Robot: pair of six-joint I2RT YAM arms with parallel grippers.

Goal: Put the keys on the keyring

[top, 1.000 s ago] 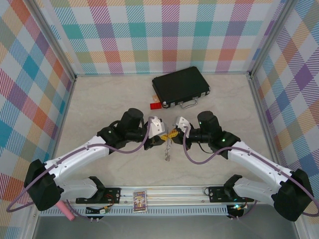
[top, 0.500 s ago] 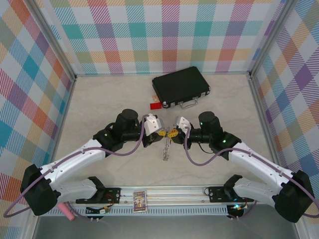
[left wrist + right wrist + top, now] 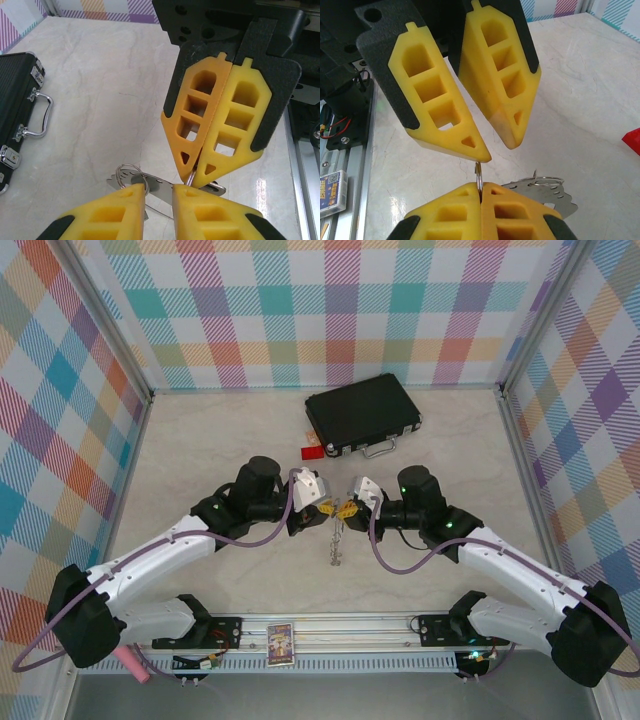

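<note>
1. We found the two arms meeting nose to nose over the middle of the table (image 3: 200, 455), their fingertips all but touching.
2. The right gripper (image 3: 195, 178) had its yellow pads pressed flat together with no gap between them. Pinched at their tips was the keyring (image 3: 478, 172), a thin grey wire loop seen almost edge-on, with just a short arc poking out of the pads.
3. The left gripper (image 3: 496, 148) stood a little way open, with a narrow gap between its pads, and we saw nothing gripped in that gap. The tip of one pad hung just above the top of the keyring's exposed arc; whether it touched, we could not tell.
4. From above, the keys (image 3: 335, 545) showed as a slim silvery cluster just on the near side of the meeting fingertips. From the left wrist we made out a flat notched blade (image 3: 159, 190) lying crosswise just beyond the left pads, with a small split ring (image 3: 126, 172) at one end. We could not tell how many keys there were, nor whether they hung from the keyring or lay on the table.
5. The black case (image 3: 362, 415) lay at the far side, well apart from the grippers. Its silver handle (image 3: 42, 116) faced the arms, and a red tag (image 3: 313, 451) lay just beside its left corner.
</note>
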